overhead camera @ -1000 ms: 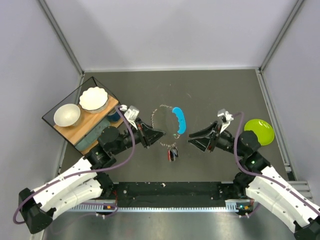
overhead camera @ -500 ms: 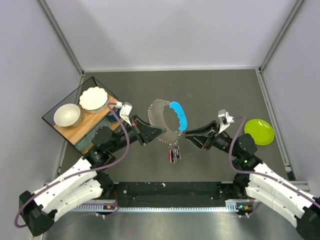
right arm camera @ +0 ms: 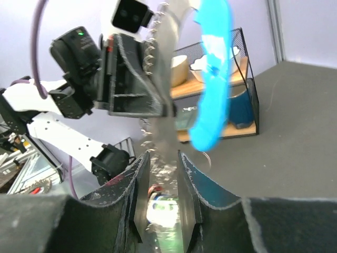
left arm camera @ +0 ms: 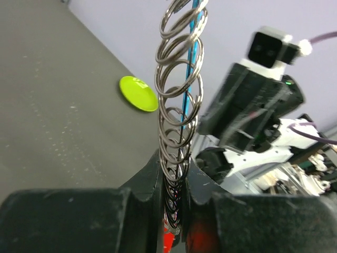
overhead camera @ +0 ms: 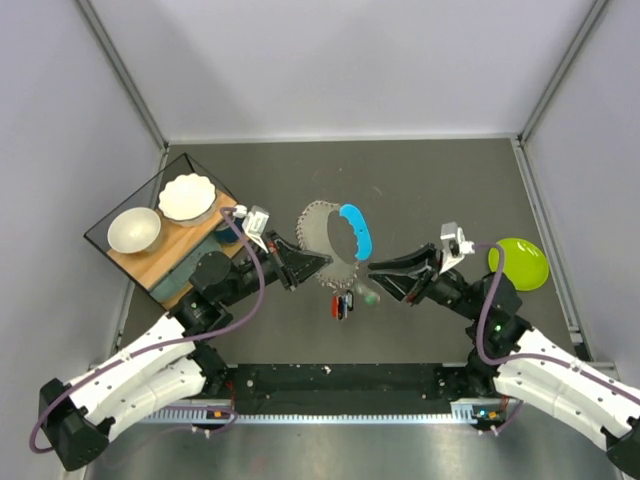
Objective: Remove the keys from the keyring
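The keyring [overhead camera: 322,232] is a big loop strung with several small silver rings and a cyan grip [overhead camera: 356,233], held up over the table's middle. My left gripper [overhead camera: 320,266] is shut on its lower left side; in the left wrist view the rings [left arm camera: 179,84] rise from between the shut fingers [left arm camera: 150,182]. My right gripper [overhead camera: 371,268] is part open just right of the lower right side; in its wrist view the blurred ring band [right arm camera: 163,137] fills the narrow gap between its fingers [right arm camera: 141,174]. The keys [overhead camera: 343,304], red, dark and green, dangle below the loop and show blurred under the right jaws [right arm camera: 167,204].
A black wire rack [overhead camera: 128,262] with a wooden shelf holds two white bowls [overhead camera: 185,197] at the left. A lime-green plate [overhead camera: 519,263] lies on the dark table at the right, also in the left wrist view [left arm camera: 138,93]. Grey walls close in three sides.
My right gripper has moved left to the ring and narrowed its jaws beside it. The left gripper has tipped the loop up, and the hanging keys have swung.
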Tool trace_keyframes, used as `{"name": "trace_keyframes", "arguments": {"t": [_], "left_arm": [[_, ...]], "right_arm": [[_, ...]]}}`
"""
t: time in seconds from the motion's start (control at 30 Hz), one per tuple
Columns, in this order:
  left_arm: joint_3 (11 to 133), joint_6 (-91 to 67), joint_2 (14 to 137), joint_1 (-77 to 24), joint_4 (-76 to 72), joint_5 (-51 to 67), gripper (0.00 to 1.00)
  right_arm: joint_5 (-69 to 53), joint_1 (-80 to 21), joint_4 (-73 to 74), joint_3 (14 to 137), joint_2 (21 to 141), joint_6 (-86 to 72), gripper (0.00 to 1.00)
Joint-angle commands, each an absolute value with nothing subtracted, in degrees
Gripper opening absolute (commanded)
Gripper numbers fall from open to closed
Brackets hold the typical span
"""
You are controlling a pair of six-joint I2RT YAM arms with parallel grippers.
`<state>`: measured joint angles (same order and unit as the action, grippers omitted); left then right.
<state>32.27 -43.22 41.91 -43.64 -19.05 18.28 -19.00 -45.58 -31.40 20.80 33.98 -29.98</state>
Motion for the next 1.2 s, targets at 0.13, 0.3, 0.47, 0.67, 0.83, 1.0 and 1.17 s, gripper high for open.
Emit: {"name": "trace_keyframes", "arguments": {"t": [0.13,0.3,0.47,0.67,0.83,1.0,1.17], "left_arm": [[32.43,-39.02,42.8,-43.16,-18.28,14.85,0.0],[32.7,-36.74,41.4,-43.24,-17.14,15.47,0.0],[33.04,-36.12,39.47,-43.15,-16.17,15.91,0.0],[35.15,-35.16,38.58,-43.07,-14.24,16.79,0.0],[37.52,-36.56,38.32,-43.07,-14.24,17.58,0.0],[39.72,-37.0,38.23,-43.15,-12.57,17.05,0.0],[40.69,-37.18,37.97,-43.15,-12.66,17.14,0.0]], "right_arm": [[-18.02,-46.93,-33.66,18.98,35.33,-28.92,0.27],[-17.32,-46.93,-33.49,19.34,36.12,-29.7,0.27],[-17.31,-47.02,-28.31,20.13,35.68,-27.25,0.33],[-18.46,-47.02,-25.85,20.83,34.28,-24.35,0.37],[-11.97,-52.81,-26.19,21.09,34.19,-19.26,0.36],[-1.06,-61.77,-22.15,24.6,37.95,-10.73,0.37],[-0.18,-64.77,-27.06,26.46,41.22,-10.9,0.37]]}}
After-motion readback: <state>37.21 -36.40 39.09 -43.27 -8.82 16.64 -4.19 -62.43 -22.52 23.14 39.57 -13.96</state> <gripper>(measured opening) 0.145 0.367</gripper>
